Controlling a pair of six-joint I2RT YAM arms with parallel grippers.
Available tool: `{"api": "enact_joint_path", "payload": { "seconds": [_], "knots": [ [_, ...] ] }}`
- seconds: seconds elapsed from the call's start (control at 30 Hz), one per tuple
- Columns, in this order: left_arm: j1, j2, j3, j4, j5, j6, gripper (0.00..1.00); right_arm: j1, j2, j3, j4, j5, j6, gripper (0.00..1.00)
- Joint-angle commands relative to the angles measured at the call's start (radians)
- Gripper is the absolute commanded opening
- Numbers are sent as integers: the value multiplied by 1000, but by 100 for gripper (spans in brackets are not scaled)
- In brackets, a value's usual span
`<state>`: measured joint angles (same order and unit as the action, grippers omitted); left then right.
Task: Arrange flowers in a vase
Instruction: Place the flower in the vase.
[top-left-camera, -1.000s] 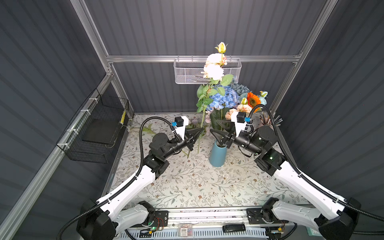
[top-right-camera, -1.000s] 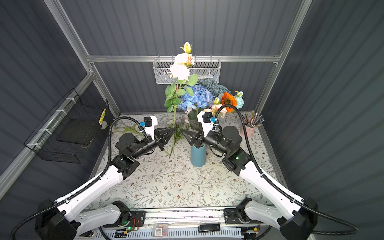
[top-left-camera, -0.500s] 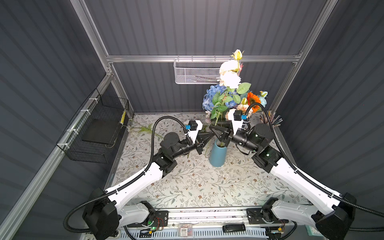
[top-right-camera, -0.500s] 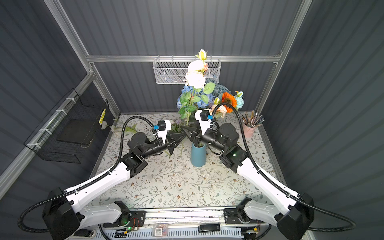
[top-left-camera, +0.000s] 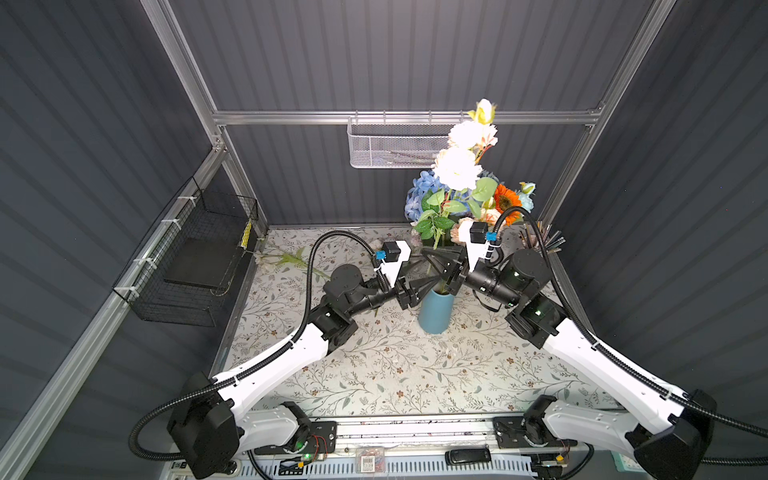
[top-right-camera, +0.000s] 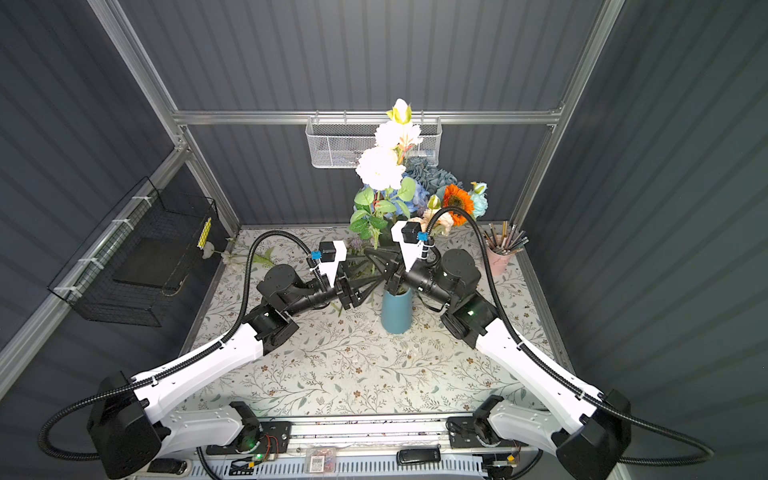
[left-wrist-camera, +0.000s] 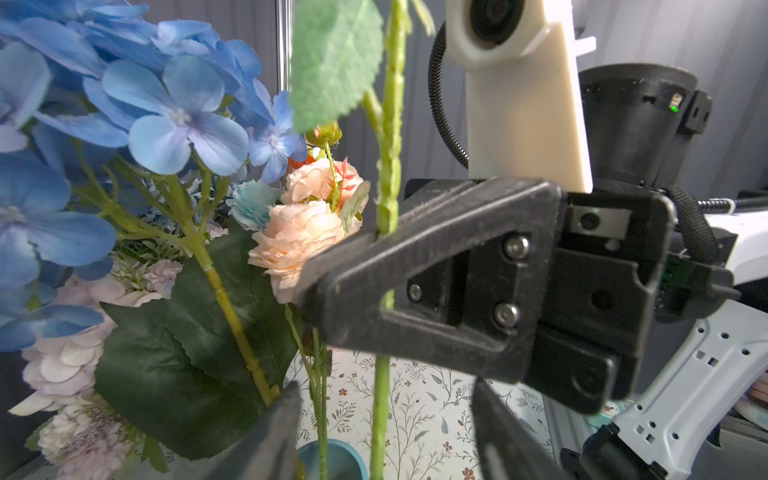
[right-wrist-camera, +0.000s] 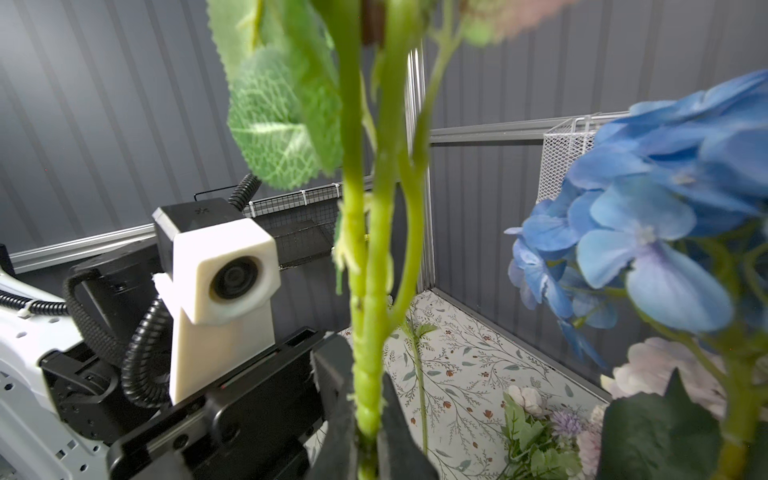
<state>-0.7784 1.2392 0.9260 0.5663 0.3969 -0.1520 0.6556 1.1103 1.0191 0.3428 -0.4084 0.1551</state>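
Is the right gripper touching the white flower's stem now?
Touching. In the right wrist view the right gripper has its jaws pressed on both sides of the white flower's stem.

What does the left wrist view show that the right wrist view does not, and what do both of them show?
Only the left wrist view shows the rim of the blue vase and the right arm's wrist camera. Only the right wrist view shows the left arm's wrist camera, the white mesh basket on the wall, and loose flowers lying on the floral tablecloth. Both show the right end effector shut on the tall green stem, the blue hydrangea and the tablecloth.
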Motion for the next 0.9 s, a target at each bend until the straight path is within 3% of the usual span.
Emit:
{"api": "enact_joint_path", "payload": {
  "seconds": [0.0, 0.17, 0.37, 0.47, 0.6, 0.87],
  "knots": [
    [-2, -34, -10, 12, -102, -22, 100, 2, -39, -11, -13, 39, -39, 0],
    [43, -85, -65, -32, -208, -52, 100, 1, -91, -27, -84, 114, -78, 0],
    [213, -85, -167, 25, -200, -233, 100, 1, -152, 0, -167, 192, -159, 0],
    [232, -66, -195, 27, -231, -245, 100, 2, -164, 26, -191, 228, -205, 0],
    [258, -26, -227, 43, -253, -281, 100, -1, -159, 59, -186, 255, -263, 0],
    [371, 21, -316, 130, -232, -464, 100, -2, -107, 56, -95, 297, -322, 0]
  ]
}}
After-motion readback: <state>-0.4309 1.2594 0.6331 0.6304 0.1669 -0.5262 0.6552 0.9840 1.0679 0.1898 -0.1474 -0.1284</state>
